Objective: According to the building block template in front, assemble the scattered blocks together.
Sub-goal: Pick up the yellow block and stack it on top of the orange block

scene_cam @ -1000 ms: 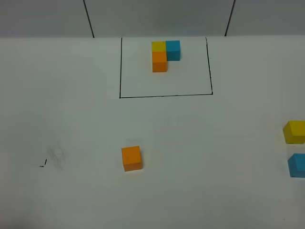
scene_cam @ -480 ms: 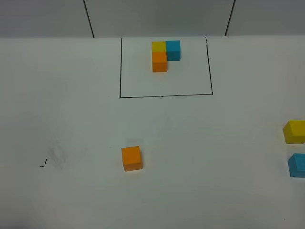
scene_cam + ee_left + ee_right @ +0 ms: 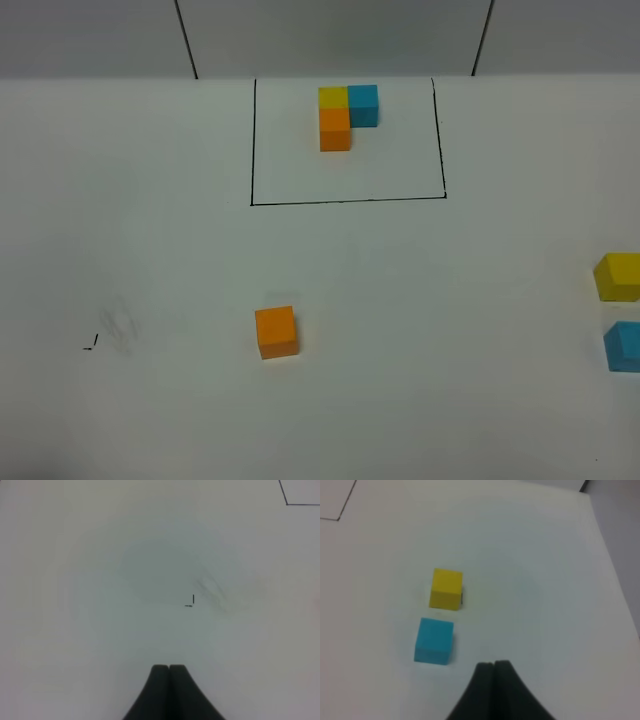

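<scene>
No displacement is recorded since the earlier frames: all blocks and both end effectors occupy the same positions.

Left gripper [image 3: 169, 667]: fingers pressed together, holding nothing and touching no block. A small black mark [image 3: 191, 601] lies on the white table [image 3: 75, 630] ahead of the fingertips. One corner of the black drawn rectangle [image 3: 287, 502] is visible well beyond it.

Right gripper [image 3: 493, 664]: fingers together, holding nothing. The blue block [image 3: 434, 640] sits near the fingertips, slightly to one side and not in contact. The yellow block [image 3: 446, 588] sits just past the blue block, farther from the gripper, with a narrow gap between the two.

Neither gripper appears in the exterior high view. There, the orange block [image 3: 276, 331] stands alone, well apart from the other two blocks.

The rectangle encloses the building block template [image 3: 348, 115]: yellow corner cube joined to one blue and one orange cube. It lies far ahead of both grippers.
</scene>
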Tool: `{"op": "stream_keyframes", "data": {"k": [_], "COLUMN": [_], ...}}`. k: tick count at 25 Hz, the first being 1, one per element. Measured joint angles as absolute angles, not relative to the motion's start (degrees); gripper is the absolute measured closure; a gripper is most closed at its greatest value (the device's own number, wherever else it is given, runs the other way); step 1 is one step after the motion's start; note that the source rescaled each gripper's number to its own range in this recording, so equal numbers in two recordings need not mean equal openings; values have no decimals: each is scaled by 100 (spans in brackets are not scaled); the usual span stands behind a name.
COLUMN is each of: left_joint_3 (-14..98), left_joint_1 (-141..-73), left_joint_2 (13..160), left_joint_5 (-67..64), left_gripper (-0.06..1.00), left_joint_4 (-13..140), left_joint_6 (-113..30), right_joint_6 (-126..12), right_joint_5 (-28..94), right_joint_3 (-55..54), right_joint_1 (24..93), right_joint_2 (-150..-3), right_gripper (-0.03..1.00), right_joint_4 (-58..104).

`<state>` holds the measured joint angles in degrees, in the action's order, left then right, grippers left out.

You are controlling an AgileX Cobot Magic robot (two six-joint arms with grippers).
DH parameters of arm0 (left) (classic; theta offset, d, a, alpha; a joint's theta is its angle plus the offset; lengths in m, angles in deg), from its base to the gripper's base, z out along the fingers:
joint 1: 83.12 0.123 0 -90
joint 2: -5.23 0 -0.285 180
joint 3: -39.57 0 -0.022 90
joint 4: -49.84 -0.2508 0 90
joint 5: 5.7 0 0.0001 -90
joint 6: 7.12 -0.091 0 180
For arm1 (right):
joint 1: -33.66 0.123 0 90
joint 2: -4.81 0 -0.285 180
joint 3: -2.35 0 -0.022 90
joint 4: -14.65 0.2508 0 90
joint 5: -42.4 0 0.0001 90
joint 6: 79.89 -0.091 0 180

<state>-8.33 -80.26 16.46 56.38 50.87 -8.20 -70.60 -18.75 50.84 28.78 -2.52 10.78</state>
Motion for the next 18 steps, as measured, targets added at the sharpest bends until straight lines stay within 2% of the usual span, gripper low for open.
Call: {"op": "stream_keyframes", "data": {"k": [18], "left_joint_3": [-833], "left_joint_1": [-8026], "left_joint_2": [1646], "left_joint_5": [5642], "left_gripper": [94], "left_joint_4": [5087], "left_joint_6": [-820], "right_joint_6": [-7049], "right_joint_5": [-1875], "right_joint_3": [5084], "right_joint_1": [2878], "right_joint_2": [-252], "right_gripper": [96], "right_joint_4": [1078]}}
